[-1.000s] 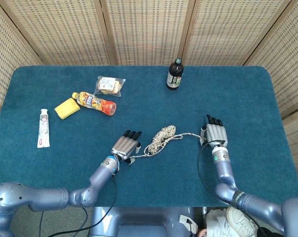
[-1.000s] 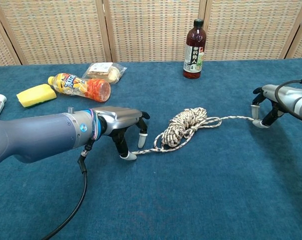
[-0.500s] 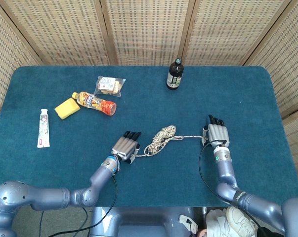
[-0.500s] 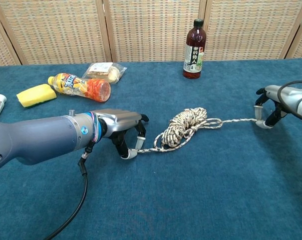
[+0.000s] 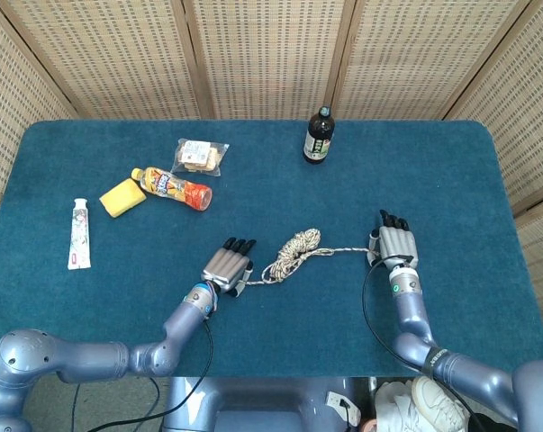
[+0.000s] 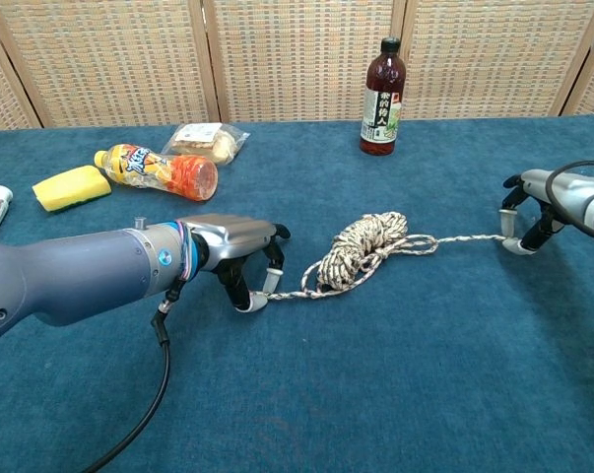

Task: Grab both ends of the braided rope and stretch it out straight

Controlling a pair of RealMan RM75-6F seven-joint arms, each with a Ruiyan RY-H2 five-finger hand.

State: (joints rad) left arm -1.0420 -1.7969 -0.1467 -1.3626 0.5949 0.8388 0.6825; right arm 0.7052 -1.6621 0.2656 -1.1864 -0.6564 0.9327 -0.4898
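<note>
The braided rope (image 5: 294, 250) lies mid-table as a loose white and tan bundle (image 6: 361, 251) with a strand running out to each side. My left hand (image 5: 228, 265) sits at the left strand's end, fingers curled down, pinching the rope tip against the cloth (image 6: 232, 246). My right hand (image 5: 395, 244) holds the right strand's end at the far right of the chest view (image 6: 538, 197). That strand runs nearly straight from the bundle to the fingers. The short left strand is also drawn out.
A dark glass bottle (image 5: 319, 136) stands upright at the back, beyond the rope. At the back left lie an orange drink bottle (image 5: 174, 188), a snack packet (image 5: 200, 156), a yellow sponge (image 5: 122, 197) and a toothpaste tube (image 5: 79, 234). Wicker screens stand behind the blue table.
My left hand's fingers have closed in on the left rope end. The right hand has shifted slightly rightward, and the strand to it has straightened. The bundle has barely moved.
</note>
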